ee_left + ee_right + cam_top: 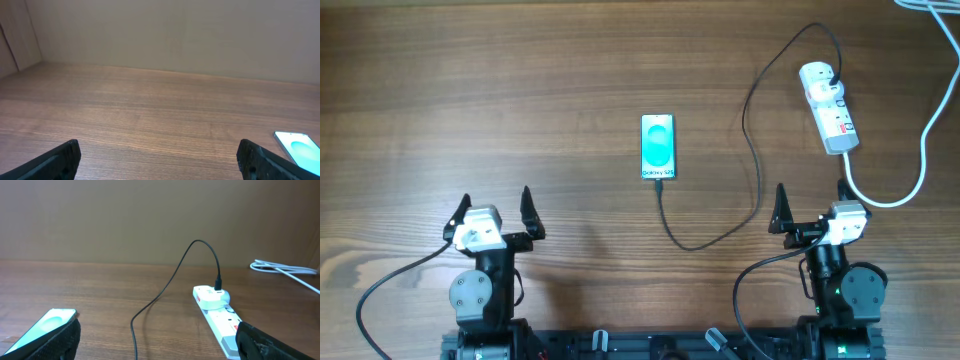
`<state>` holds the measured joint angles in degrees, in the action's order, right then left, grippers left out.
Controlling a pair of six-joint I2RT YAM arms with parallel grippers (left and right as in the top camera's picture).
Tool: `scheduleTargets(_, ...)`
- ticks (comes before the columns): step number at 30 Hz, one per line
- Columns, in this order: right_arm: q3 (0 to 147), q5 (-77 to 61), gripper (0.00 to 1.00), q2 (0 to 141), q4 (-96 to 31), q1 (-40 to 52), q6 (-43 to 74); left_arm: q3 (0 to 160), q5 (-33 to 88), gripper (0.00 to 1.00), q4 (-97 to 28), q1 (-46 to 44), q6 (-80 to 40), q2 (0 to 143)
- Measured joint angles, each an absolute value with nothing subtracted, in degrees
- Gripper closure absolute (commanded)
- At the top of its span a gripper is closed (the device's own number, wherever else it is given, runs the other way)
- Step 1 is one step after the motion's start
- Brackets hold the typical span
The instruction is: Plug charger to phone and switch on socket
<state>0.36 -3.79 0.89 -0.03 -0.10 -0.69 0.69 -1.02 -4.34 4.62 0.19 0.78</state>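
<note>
The phone (658, 147) lies flat mid-table with its cyan screen lit; it also shows in the left wrist view (299, 148) and the right wrist view (42, 326). The charger's black cable (752, 150) runs from the phone's bottom edge, loops right and rises to its white plug head (817, 75), seated in the far end of the socket (832, 115), a white power strip at the back right (222, 322). The plug head shows in the right wrist view (212, 295). My left gripper (493, 212) is open and empty near the front left. My right gripper (812, 206) is open and empty near the front right, below the socket.
The socket's thick white cord (920, 150) curves from its near end out past the back right corner (285, 270). A plain wall stands behind the table. The arm bases sit at the front edge.
</note>
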Motion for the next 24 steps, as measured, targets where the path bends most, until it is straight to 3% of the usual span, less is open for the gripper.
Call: scheduleTargets(24, 0.4, -3.8, 0.0, 0.9, -0.1, -0.1, -0.7, 0.7, -0.1, 0.0, -4.3, 4.6, 0.2, 0.8)
